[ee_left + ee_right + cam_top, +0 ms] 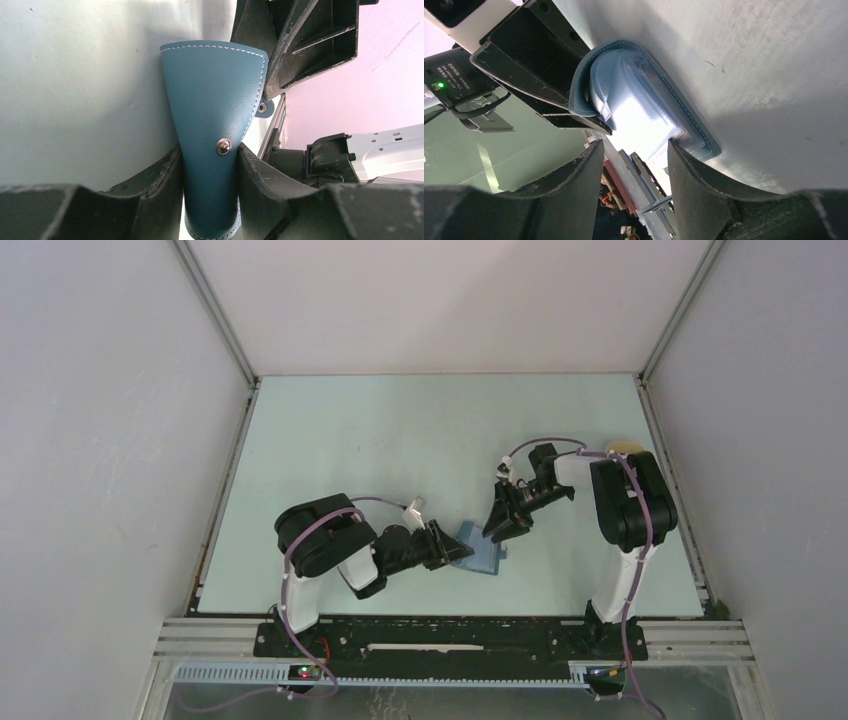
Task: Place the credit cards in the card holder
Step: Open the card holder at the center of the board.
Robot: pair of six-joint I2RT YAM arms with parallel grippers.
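We hold the blue wallet (480, 558), lying toward the table's (400, 440) six o'clock, clamped in our left gripper (210, 160) at its nine o'clock; our right gripper (635, 150) hangs at its one o'clock, fingers apart.

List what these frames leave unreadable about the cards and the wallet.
- Credit cards: none identifiable; right wrist glare whites out the card holder pockets.
- Right gripper: whether a card lies beyond its fingers, same glare.
- Card holder interior: top view, too small, half covered by the left gripper.
- Beige tray: behind the right arm.
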